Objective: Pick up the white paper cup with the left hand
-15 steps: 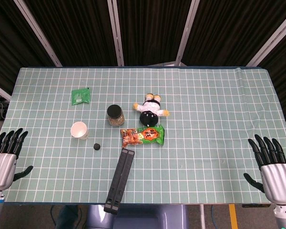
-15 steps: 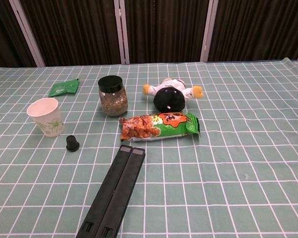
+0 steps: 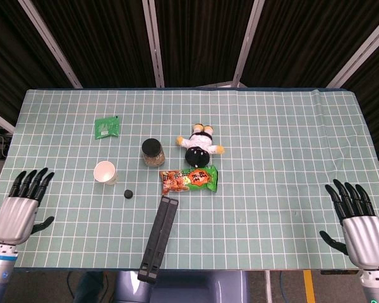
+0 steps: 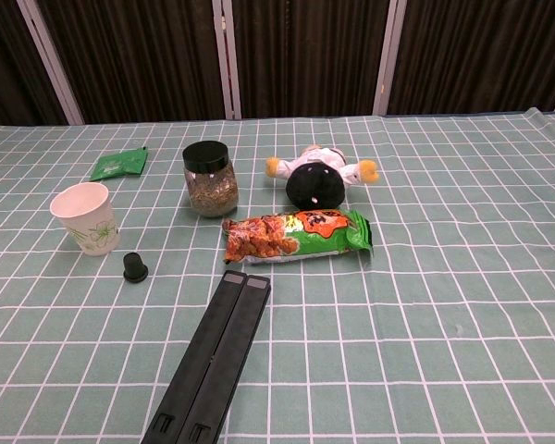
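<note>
My left hand (image 3: 22,208) at near-left table (image 3: 271,145) edge, fingers spread, holding nothing. Cup (image 3: 105,172) upright, right and farther in, well apart. Small black cap (image 3: 129,194) just beside cup, so reckon approach from left. Right hand (image 3: 360,224) spread, empty, parked near-right, out of the way.

White paper cup (image 4: 88,217) — upright, untouched

No text could be read anywhere: print on the snack bag (image 4: 296,235) and the green packet (image 4: 118,164) was too small and blurred.
</note>
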